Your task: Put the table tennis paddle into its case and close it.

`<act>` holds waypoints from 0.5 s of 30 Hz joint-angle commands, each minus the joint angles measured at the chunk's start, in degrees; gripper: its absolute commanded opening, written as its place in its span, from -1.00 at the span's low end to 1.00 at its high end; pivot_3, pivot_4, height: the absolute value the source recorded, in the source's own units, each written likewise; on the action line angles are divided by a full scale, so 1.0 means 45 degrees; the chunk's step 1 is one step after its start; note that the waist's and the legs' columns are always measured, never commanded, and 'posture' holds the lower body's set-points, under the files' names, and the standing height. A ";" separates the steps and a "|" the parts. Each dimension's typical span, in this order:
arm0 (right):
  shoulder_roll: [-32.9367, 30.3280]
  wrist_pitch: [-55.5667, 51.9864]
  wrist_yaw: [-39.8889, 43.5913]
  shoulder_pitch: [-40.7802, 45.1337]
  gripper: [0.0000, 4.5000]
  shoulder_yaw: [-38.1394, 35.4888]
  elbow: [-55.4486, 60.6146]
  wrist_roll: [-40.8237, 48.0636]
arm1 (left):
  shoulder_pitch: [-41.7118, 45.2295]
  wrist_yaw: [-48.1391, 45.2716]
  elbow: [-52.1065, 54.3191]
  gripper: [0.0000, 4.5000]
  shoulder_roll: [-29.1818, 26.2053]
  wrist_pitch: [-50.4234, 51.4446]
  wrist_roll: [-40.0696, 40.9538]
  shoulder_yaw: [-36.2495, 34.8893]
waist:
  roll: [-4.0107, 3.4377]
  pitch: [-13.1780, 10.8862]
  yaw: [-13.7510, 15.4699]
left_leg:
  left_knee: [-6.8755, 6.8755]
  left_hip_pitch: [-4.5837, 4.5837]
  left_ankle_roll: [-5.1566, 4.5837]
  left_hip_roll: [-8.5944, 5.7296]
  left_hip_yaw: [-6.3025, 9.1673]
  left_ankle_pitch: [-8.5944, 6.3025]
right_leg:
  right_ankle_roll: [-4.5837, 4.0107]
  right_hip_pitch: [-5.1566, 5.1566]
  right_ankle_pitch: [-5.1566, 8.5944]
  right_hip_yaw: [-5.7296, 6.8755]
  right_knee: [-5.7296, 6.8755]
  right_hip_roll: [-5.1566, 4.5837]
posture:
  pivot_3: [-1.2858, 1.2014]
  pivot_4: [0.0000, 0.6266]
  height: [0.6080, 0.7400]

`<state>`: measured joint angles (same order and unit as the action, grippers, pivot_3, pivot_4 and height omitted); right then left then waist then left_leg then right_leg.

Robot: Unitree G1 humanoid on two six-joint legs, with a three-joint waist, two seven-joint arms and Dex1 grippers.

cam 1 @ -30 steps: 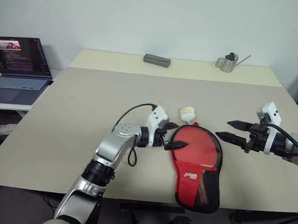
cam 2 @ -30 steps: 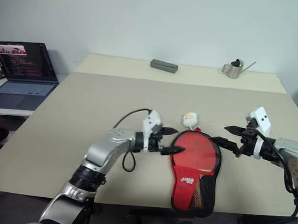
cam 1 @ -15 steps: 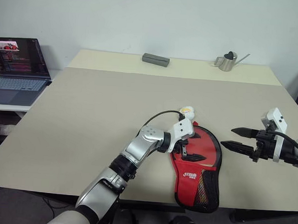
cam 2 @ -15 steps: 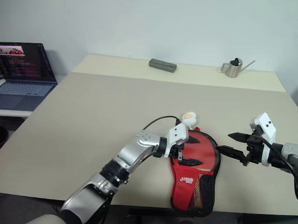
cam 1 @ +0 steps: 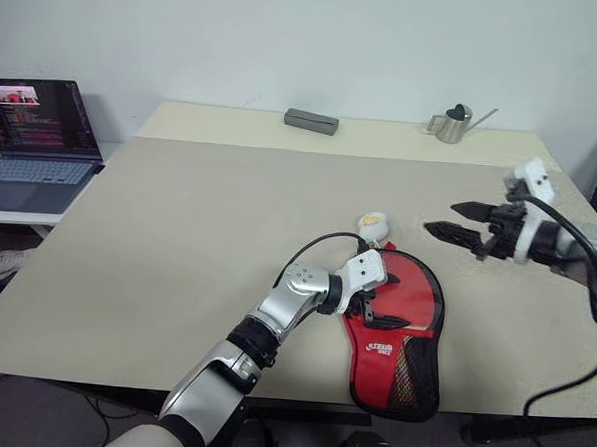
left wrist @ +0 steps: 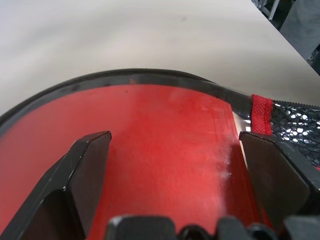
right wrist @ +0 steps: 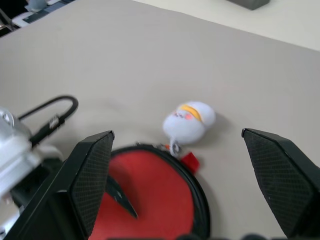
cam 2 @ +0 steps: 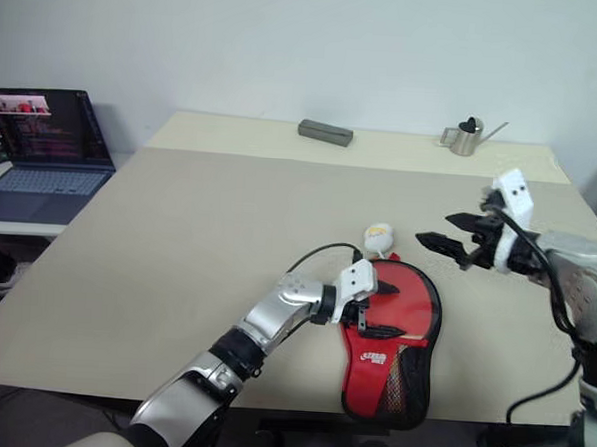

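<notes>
The case point(cam 1: 418, 302) lies flat near the table's front edge, red side up with black trim. Its white logo and mesh pocket sit at the narrow end toward me. The paddle is visible in the case. My left gripper point(cam 1: 387, 298) hangs open just over the round part of the case point(left wrist: 165, 110), one finger on each side of the red face, nothing between them. My right gripper point(cam 1: 441, 217) is open and empty in the air, beyond and to the right of the case. It points at a small white plush charm point(right wrist: 189, 120) lying at the case's far rim.
A metal watering can point(cam 1: 452, 123) and a grey box point(cam 1: 313, 121) stand at the table's far edge. An open laptop point(cam 1: 38, 135) sits on a side table to the left. The case's narrow end lies close to the table's front edge.
My left gripper moved right, from beside the case's left rim to over its red face. My right gripper rose and swung farther from me, toward the plush charm. The case stayed put.
</notes>
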<state>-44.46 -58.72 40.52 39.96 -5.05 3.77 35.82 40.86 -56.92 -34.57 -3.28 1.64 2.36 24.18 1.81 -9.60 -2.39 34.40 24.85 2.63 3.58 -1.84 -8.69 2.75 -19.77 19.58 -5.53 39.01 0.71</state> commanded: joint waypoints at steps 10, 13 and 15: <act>0.4012 0.0979 -0.1920 0.5149 1.00 0.2364 -0.7127 -0.3329 | -0.0346 0.0186 -0.0643 0.99 0.0365 0.0131 -0.0551 0.0029 | -0.0022 0.0013 0.0170 | 0.0001 0.0030 -0.0007 -0.0003 -0.0014 0.0004 | -0.0002 -0.0037 -0.0006 0.0009 0.0003 -0.0004 | 0.03 -0.52 1.00; 0.4395 0.2424 -0.1798 0.5744 1.00 0.2851 -0.9037 -0.4440 | -0.0398 0.0139 -0.0562 0.99 0.0361 0.0159 -0.0567 0.0023 | -0.0025 0.0014 0.0164 | -0.0001 0.0035 -0.0007 -0.0002 -0.0032 0.0004 | -0.0002 -0.0045 -0.0006 0.0012 0.0005 -0.0004 | 0.03 -0.52 1.00; 0.4587 0.3308 -0.1881 0.6079 1.00 0.2947 -1.0280 -0.5049 | -0.0429 0.0103 -0.0502 0.99 0.0335 0.0182 -0.0572 0.0027 | -0.0026 0.0015 0.0159 | -0.0001 0.0034 -0.0007 -0.0001 -0.0041 0.0004 | -0.0002 -0.0049 -0.0006 0.0008 0.0009 -0.0003 | 0.03 -0.52 1.00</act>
<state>-23.74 -47.88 32.27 64.48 8.29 -39.74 15.47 40.70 -56.77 -34.76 -1.64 1.22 1.60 23.22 1.70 -9.53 -1.67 34.40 25.00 2.60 3.58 -2.03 -8.67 2.74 -19.99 19.55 -5.49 39.06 0.69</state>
